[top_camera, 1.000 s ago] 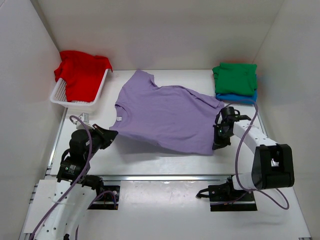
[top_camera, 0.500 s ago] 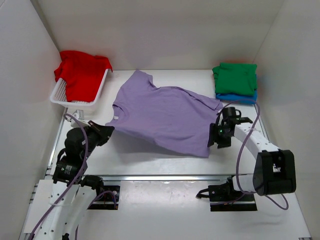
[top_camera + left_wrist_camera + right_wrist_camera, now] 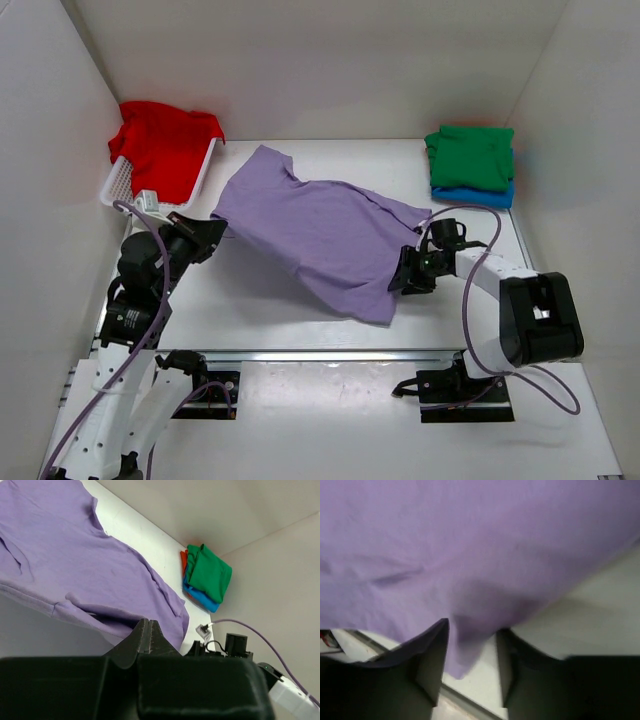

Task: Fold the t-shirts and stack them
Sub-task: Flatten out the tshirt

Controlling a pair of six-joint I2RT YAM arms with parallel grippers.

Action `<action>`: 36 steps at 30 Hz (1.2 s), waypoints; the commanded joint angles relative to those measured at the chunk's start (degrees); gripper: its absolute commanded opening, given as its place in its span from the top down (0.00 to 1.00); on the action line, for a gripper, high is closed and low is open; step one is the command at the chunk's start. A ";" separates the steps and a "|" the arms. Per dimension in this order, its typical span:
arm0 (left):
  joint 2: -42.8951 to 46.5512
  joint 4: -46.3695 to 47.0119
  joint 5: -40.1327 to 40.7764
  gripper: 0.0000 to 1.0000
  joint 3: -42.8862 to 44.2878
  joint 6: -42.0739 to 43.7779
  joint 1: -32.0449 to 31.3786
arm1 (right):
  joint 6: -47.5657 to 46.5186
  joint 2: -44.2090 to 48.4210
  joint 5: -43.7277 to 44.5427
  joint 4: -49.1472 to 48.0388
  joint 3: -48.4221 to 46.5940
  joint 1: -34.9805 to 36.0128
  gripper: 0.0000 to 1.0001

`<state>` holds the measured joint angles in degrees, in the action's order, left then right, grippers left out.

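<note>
A lavender t-shirt [image 3: 320, 235] lies spread and partly lifted across the table's middle. My left gripper [image 3: 212, 237] is at its left edge, shut on the hem; in the left wrist view the tips [image 3: 148, 625] press together where the lavender cloth [image 3: 75, 565] meets them. My right gripper [image 3: 405, 280] sits at the shirt's near right corner, open; in the right wrist view a loose corner of the lavender cloth [image 3: 470, 540] hangs between the spread fingers [image 3: 471, 630]. A folded green t-shirt [image 3: 470, 155] lies on a folded blue one [image 3: 470, 196] at the back right. A red t-shirt [image 3: 165, 150] is heaped in the basket.
The white slotted basket [image 3: 120, 190] stands at the back left, close behind my left gripper. White walls close in the left, back and right sides. The right arm's purple cable [image 3: 480, 290] loops beside the green and blue stack.
My left gripper has pulled the lavender t-shirt back and to the left. My right gripper has opened, let go of the shirt's corner, and followed it leftward.
</note>
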<state>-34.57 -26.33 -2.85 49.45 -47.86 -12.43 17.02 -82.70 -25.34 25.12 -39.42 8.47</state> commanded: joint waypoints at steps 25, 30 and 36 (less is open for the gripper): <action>0.90 -0.65 0.04 1.00 -0.58 1.79 0.12 | -12.81 -3.96 7.32 22.26 -36.52 6.29 0.62; 1.34 -0.48 0.13 1.00 -1.72 1.27 0.21 | -9.90 -0.81 8.81 17.86 -27.40 3.05 0.60; 1.87 0.58 -1.36 1.00 -3.83 0.14 0.39 | -8.23 3.32 10.58 16.37 -13.88 0.15 0.60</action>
<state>-33.43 -26.83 -3.29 46.52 -47.13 -12.23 7.33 -82.85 -15.33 43.72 -58.48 8.71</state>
